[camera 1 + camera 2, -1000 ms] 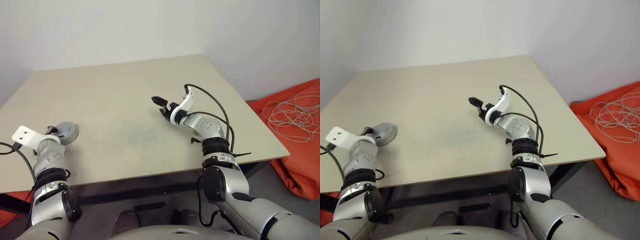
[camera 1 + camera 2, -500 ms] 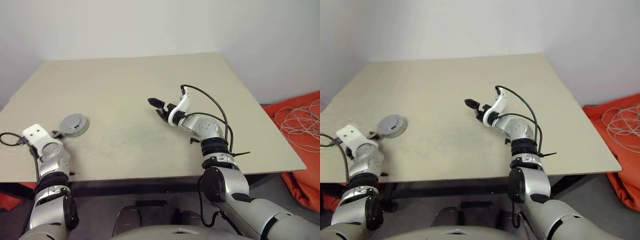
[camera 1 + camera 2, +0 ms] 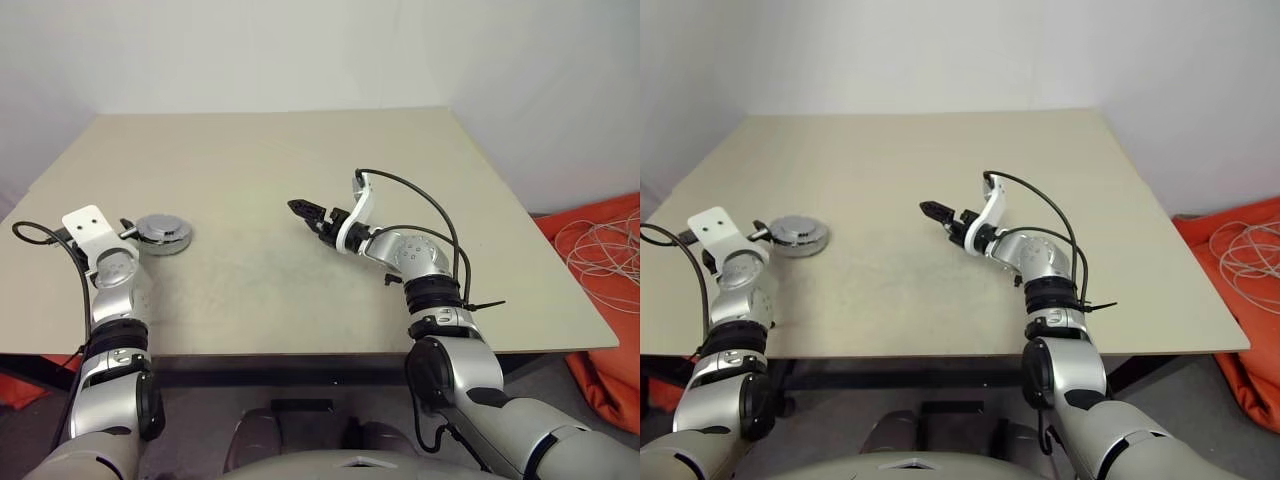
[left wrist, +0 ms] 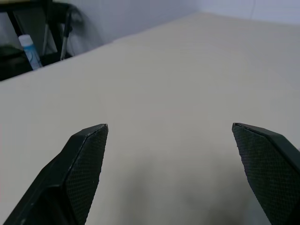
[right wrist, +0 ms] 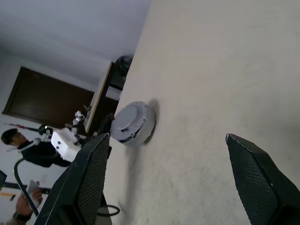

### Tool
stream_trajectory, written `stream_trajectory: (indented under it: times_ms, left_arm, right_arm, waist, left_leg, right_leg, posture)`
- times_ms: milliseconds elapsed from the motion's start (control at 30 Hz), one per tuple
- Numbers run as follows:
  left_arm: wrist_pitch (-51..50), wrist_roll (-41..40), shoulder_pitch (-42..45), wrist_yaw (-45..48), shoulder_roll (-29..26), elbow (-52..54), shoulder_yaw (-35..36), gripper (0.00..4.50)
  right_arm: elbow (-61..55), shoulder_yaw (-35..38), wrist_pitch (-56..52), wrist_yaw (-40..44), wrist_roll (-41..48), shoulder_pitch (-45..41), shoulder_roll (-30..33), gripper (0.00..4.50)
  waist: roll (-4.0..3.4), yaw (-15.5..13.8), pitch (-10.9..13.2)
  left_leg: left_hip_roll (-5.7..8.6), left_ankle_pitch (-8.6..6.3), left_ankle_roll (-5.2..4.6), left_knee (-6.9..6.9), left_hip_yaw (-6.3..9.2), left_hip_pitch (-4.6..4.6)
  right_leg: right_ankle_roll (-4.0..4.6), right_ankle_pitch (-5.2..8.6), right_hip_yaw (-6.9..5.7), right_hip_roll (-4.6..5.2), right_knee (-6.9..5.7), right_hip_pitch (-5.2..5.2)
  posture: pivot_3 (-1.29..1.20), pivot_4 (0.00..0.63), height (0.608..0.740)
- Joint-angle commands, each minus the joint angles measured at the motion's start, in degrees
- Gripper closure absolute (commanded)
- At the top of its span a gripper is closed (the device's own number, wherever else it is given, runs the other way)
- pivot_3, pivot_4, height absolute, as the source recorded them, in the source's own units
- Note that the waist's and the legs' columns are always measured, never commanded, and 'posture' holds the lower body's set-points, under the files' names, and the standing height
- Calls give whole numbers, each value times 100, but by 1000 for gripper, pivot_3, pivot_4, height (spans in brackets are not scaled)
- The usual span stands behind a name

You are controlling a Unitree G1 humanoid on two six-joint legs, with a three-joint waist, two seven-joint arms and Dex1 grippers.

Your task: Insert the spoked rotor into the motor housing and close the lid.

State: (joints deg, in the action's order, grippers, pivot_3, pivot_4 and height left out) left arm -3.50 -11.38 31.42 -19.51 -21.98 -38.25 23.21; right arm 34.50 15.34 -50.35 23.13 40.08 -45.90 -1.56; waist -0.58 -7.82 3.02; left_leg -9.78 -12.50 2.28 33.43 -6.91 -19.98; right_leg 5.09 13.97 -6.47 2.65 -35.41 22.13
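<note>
A beige worktop (image 3: 300,200) carries one round silver thing, the housing (image 3: 163,233), which sits flat near the left edge with the lid (image 5: 129,119) closed on top of it. The lid's domed silver face catches the light. The rotor cannot be made out; whether it lies inside the housing cannot be told.

The left gripper (image 4: 176,136) hovers at the left side of the worktop, just beside the housing and on its left, not touching it. Its fingers (image 4: 86,164) stand wide apart with bare worktop between them, and they grasp nothing.

The right gripper (image 3: 305,212) hangs over the middle of the worktop, well apart from the housing, pointing toward the left. Its fingers (image 5: 89,183) are spread wide too, and empty. Between them, in the right wrist view, the housing shows far off with the left arm's white bracket (image 5: 68,144) close by it.

Off the worktop to the right, an orange heap (image 3: 600,250) lies on the floor with pale cable (image 3: 600,240) coiled on it. Beyond the left edge, in the right wrist view, a person (image 5: 23,150) is partly seen.
</note>
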Motion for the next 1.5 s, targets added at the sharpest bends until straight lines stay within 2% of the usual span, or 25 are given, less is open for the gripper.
stream_trajectory:
  times_ms: [33,333,500,700,833,933,1133,1300,1367,1500]
  left_arm:
    - [133,107,282,34,-72,254,-40,12]
    - [76,99,429,313,-63,147,-129,12]
    - [-654,-357,592,2000,89,723,-685,12]
    - [-1961,-1143,366,4061,80,2225,-1404,12]
    - [-2230,-1196,114,4768,-107,2836,-1708,12]
    - [-2231,-1218,-167,5283,-235,3241,-1888,12]
    - [-2127,-961,-663,5760,-445,3762,-2262,12]
    - [-2172,-970,-813,5787,-437,3993,-2234,12]
    - [-2161,-923,-853,5760,-433,4014,-2242,12]
    - [-2168,-868,-940,5738,-432,4108,-2258,12]
  right_arm:
    - [-279,-29,122,159,-7,-105,15,0]
    - [-163,-2,297,184,-149,-148,43,0]
    - [-572,-346,889,561,-501,16,155,0]
    - [-1072,-1244,2275,1569,-1428,390,704,0]
    - [-753,-1347,2706,1933,-1720,327,1090,0]
    - [-490,-1467,3497,1966,-2220,341,1381,0]
    - [2,-1607,4535,2321,-2774,405,1869,0]
    - [476,-1488,5481,2166,-3033,354,1949,0]
    - [689,-1481,5631,2139,-3093,305,1977,0]
    - [836,-1441,5264,2475,-2929,216,1993,0]
  waist:
    - [2,5,0]
    - [4,40,1]
    - [8,4,4]
    - [16,7,9]
    - [12,90,12]
    - [10,108,13]
    - [7,88,15]
    - [6,89,16]
    - [5,90,16]
    - [5,97,16]
  left_leg:
    - [0,0,0,0,0,0]
    - [0,0,0,0,-1,-5]
    - [0,0,0,3,-1,-5]
    - [2,-6,-10,15,-9,-17]
    - [1,-7,-13,16,-14,-21]
    - [-3,-7,-12,16,-15,-17]
    - [-3,-15,-28,43,-14,-23]
    - [-7,-24,-43,75,-15,-30]
    - [-7,-24,-44,77,-16,-26]
    - [-8,-20,-50,79,-16,-19]
  right_leg:
    - [-4,2,0,0,0,0]
    - [5,-3,0,-1,0,5]
    - [7,-4,-1,0,0,6]
    - [21,-10,0,7,-5,17]
    - [23,-9,3,7,-8,18]
    - [23,-9,4,1,-10,17]
    - [25,-10,3,2,-13,13]
    - [53,0,3,3,-23,10]
    - [58,0,4,3,-25,7]
    - [60,-1,3,2,-27,2]
  posture:
    - [0,0,740]
    - [0,0,740]
    - [0,0,740]
    - [0,0,740]
    - [0,0,740]
    - [0,0,740]
    - [0,0,740]
    - [0,0,740]
    - [0,0,740]
    - [0,0,740]
